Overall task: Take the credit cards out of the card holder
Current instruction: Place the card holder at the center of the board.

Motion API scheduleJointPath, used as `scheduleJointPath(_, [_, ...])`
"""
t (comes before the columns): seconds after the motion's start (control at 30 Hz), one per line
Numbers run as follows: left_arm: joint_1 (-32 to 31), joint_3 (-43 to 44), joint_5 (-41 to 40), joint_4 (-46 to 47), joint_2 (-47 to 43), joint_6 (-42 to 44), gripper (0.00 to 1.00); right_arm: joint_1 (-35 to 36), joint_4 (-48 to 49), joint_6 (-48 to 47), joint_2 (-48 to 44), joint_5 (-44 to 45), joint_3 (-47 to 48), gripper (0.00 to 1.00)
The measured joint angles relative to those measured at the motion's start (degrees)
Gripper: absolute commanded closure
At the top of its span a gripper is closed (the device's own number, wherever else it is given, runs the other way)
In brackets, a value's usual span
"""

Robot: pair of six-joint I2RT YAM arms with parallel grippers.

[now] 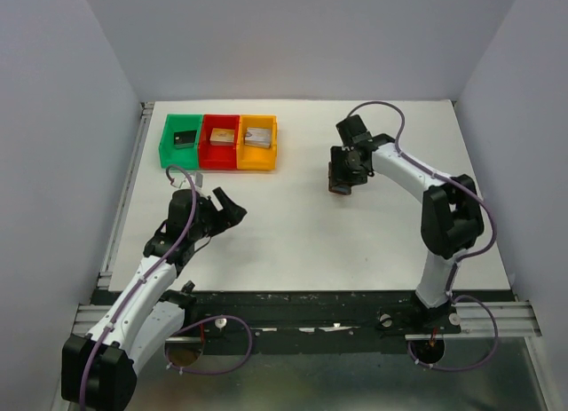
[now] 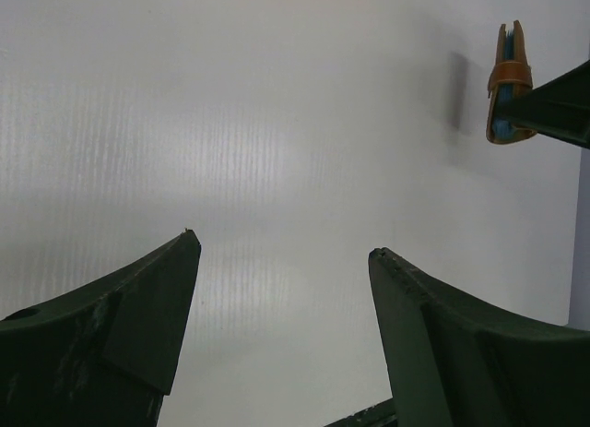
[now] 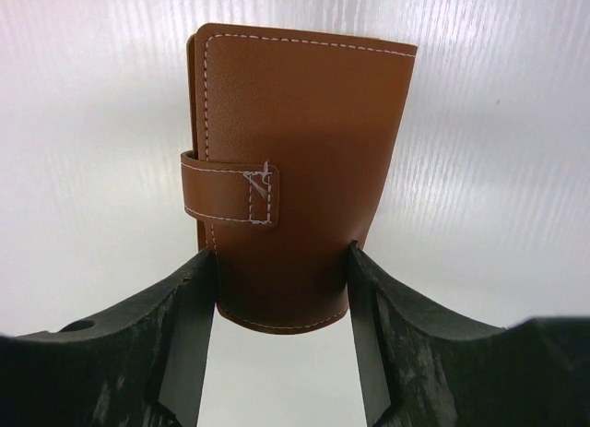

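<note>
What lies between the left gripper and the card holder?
Only bare table separates the left gripper from the card holder, seen in the top view.

Card holder (image 3: 295, 123) between the jaws of the right gripper (image 3: 281, 275), right of the three trays (image 1: 219, 142)

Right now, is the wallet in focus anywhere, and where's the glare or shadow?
Right wrist: wallet sharp, stitching crisp, clamped in the dark right gripper; table behind glares white. Left wrist: wallet small at top right, soft shadow to its left; left gripper open, very dark. Top: even light, wallet tiny.
</note>
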Motion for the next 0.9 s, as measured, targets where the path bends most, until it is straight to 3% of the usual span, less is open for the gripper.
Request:
scheduleJointPath(0.23, [-0.76,-0.02,1.16,1.75,0.90,-1.22,0.14,4.09,5.29,1.88,-11.80,-2.10,-10.93,0.48])
scheduleJointPath(0.37, [-1.95,-0.37,1.29,2.47,1.25,-1.70,0.14,9.16,7.67,3.21,-14.14,-2.67,-16.63,0.48])
scheduleJointPath(0.67, [-3.82,-1.84,1.27,2.56,1.05,-2.78,0.14,18.23,8.98,5.97,-14.21,-2.38,-22.62,0.18])
scheduleJointPath(0.9, [-4.33,-2.34,1.22,2.54,0.15,-3.45,0.14,20.17,7.21,4.90,-14.23,2.21,-19.10,0.19])
